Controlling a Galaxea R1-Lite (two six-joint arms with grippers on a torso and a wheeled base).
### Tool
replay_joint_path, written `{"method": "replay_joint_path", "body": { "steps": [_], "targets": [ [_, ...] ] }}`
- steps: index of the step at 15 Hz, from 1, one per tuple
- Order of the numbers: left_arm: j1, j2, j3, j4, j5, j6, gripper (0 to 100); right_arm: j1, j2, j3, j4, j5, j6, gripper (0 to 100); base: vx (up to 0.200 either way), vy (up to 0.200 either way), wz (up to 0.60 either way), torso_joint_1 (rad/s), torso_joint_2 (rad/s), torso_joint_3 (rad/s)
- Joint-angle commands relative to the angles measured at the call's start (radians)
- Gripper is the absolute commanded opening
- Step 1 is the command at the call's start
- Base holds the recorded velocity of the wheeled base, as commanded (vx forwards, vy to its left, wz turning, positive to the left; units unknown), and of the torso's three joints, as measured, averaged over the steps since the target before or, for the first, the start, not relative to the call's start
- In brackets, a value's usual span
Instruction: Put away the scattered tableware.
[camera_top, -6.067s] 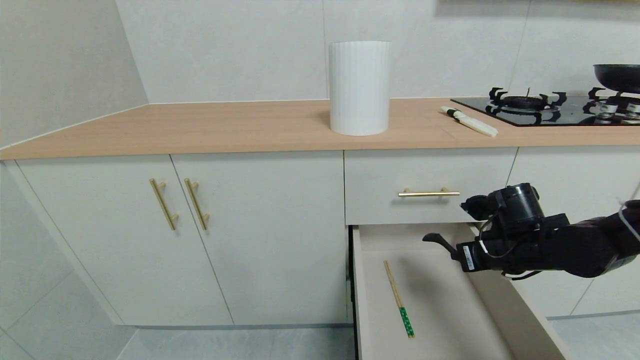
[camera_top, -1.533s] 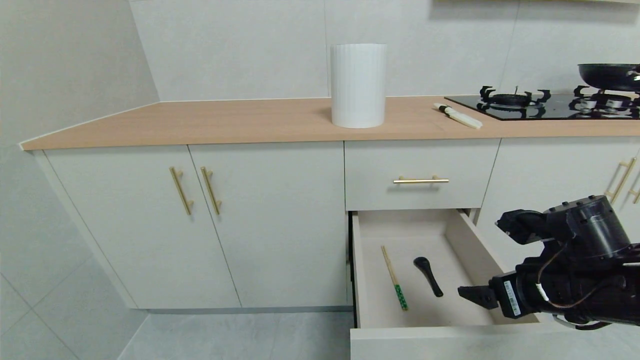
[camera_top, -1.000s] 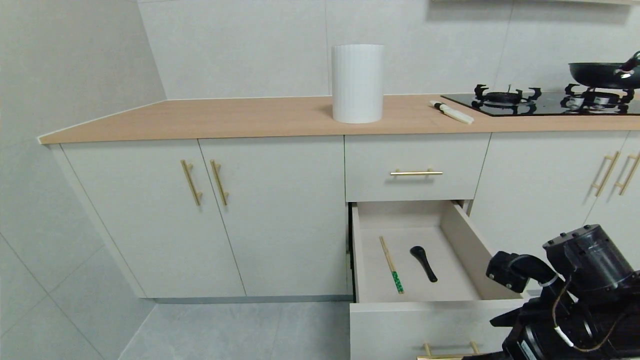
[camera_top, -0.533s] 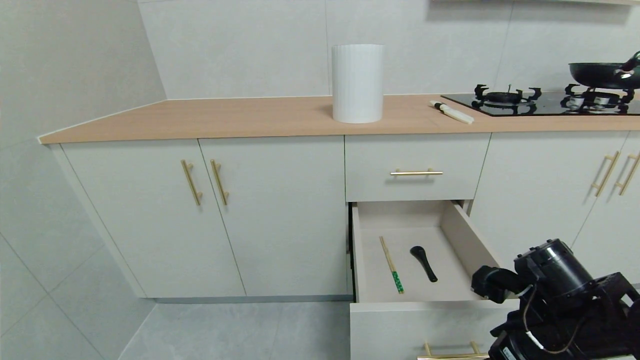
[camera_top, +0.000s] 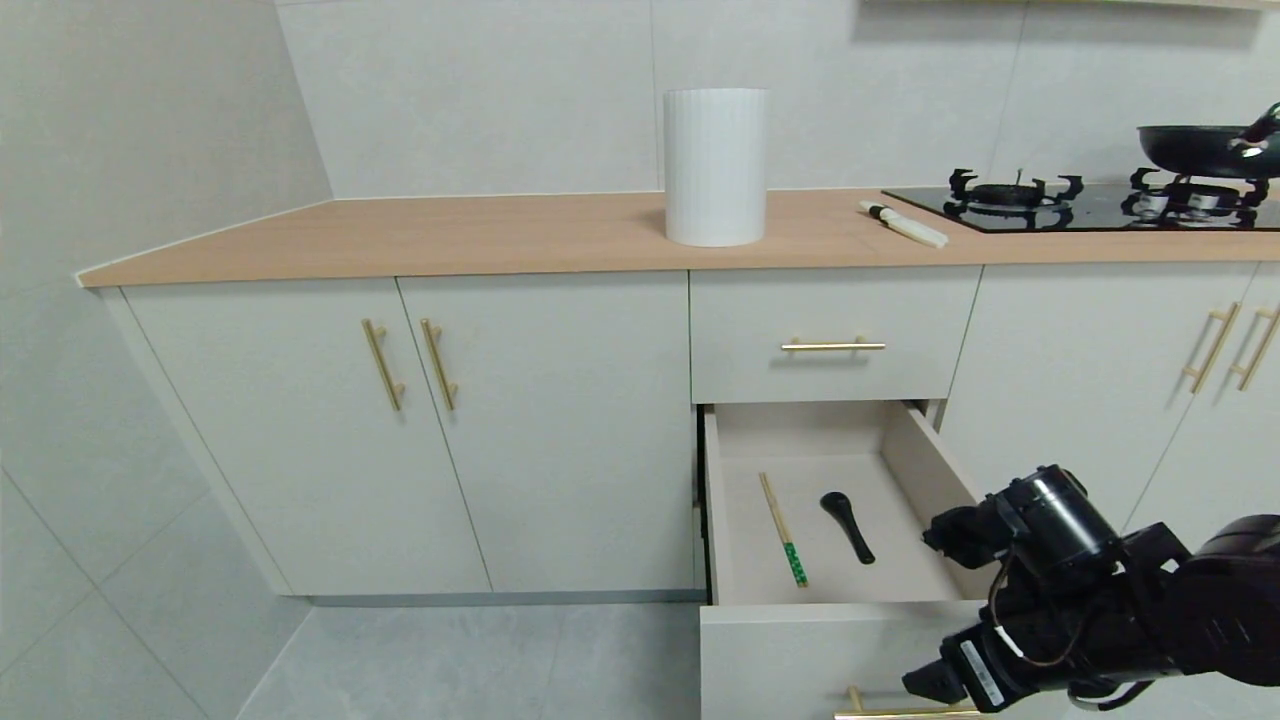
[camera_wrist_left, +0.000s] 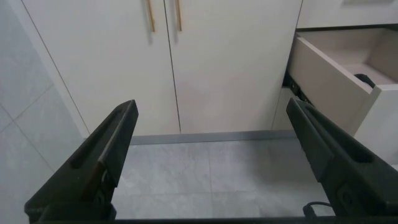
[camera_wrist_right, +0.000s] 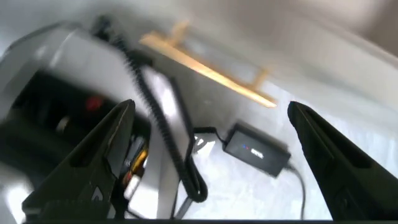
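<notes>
Kitchen, pale tiled wall; wooden desk (camera_top: 450, 235) over grey-white cabinets. Landmark: open drawer (camera_top: 800, 655), the lower of two.

1. Cupboard doors (camera_top: 400, 450): left of the drawer, shut.
2. Left hand (camera_wrist_left: 211, 109): low, left of the drawer, over the floor; fingers spread, holding nothing.
3. White ribbed canister (camera_top: 715, 165): upright on the desk, above the drawer.
4. Chopsticks (camera_top: 783, 528): inside the drawer, flat on its bottom, towards its left wall.
5. Black spoon (camera_top: 848, 526): inside the drawer, near its middle, apart from the chopsticks.
6. Knife (camera_top: 903, 223): on the desk, above and right of the drawer, well apart from it.
7. Hob (camera_top: 1080, 212) with pan (camera_top: 1195, 148): on the desk, farther right of the drawer.
8. Right hand (camera_wrist_right: 211, 109): at the drawer's front panel, near its gold handle (camera_wrist_right: 208, 68); fingers spread, empty.

Step, as judged: two pieces are stowed, and the right hand is placed to work the drawer front. The next move likely calls for a square push to shut the drawer. If the knife counts as tableware, it calls for a reach up to the desk first.
</notes>
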Motion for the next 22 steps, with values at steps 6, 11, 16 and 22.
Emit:
{"method": "replay_joint_path", "body": {
  "steps": [6, 11, 16, 22],
  "targets": [
    [0.000, 0.000, 0.000, 0.000, 0.000, -0.001, 100, -0.004, 0.116, -0.115, 0.000, -0.110, 0.123, 100, 0.000, 0.000, 0.00, 0.000, 0.00, 0.000],
    [0.000, 0.000, 0.000, 0.000, 0.000, 0.001, 100, -0.035, 0.183, -0.210, -0.065, -0.124, 0.128, 100, 0.000, 0.000, 0.00, 0.000, 0.00, 0.000],
    [0.000, 0.000, 0.000, 0.000, 0.000, -0.001, 100, -0.096, 0.304, -0.399, -0.065, -0.147, 0.108, 100, 0.000, 0.000, 0.00, 0.000, 0.00, 0.000],
    [0.000, 0.000, 0.000, 0.000, 0.001, 0.001, 100, -0.134, 0.461, -0.597, -0.109, -0.147, 0.108, 100, 0.000, 0.000, 0.00, 0.000, 0.00, 0.000]
  ]
}}
